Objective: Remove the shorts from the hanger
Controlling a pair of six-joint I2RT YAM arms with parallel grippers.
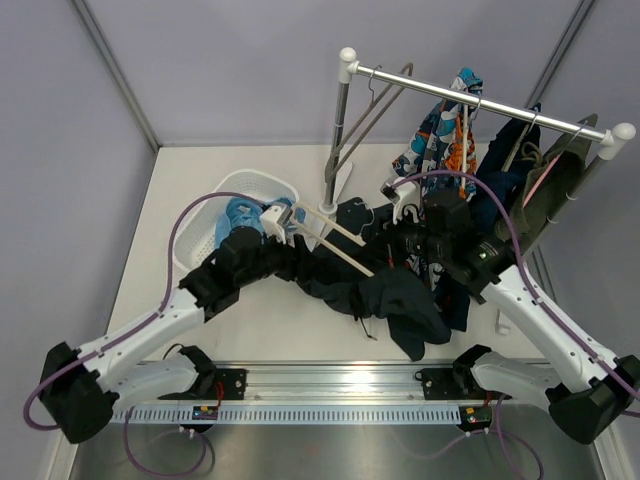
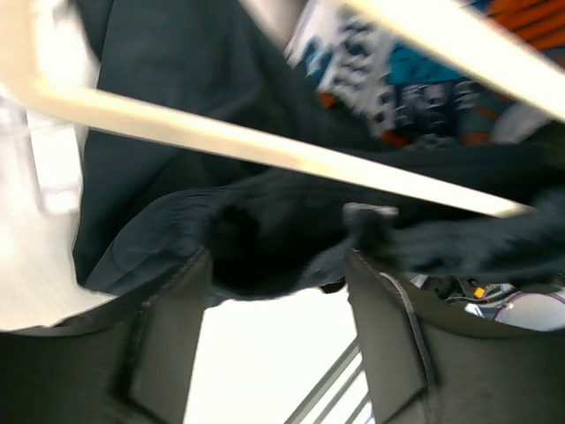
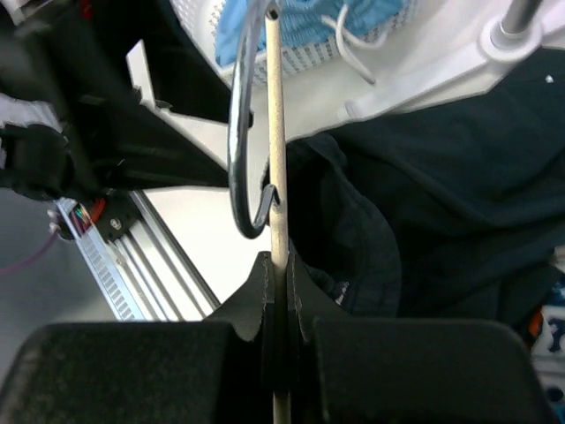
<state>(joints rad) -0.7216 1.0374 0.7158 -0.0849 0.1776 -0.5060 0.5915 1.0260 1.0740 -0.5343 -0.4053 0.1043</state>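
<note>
The dark navy shorts point(image 1: 392, 300) hang off a pale wooden hanger point(image 1: 335, 240) and pool on the table. In the right wrist view my right gripper point(image 3: 278, 265) is shut on the hanger's thin bar point(image 3: 274, 132), just below its metal hook point(image 3: 240, 141). My left gripper point(image 2: 278, 291) is open, and its fingers point(image 2: 168, 340) frame a fold of the dark shorts point(image 2: 265, 238) just past their tips without touching it. The hanger bar point(image 2: 265, 150) crosses above them. The light blue shorts point(image 1: 240, 212) with a white drawstring lie in the basket.
A white laundry basket point(image 1: 200, 215) stands at the back left. A clothes rack point(image 1: 480, 100) at the back right carries a colourful patterned garment point(image 1: 440, 140), dark clothes and empty hangers. The metal rail point(image 1: 340, 385) runs along the near edge.
</note>
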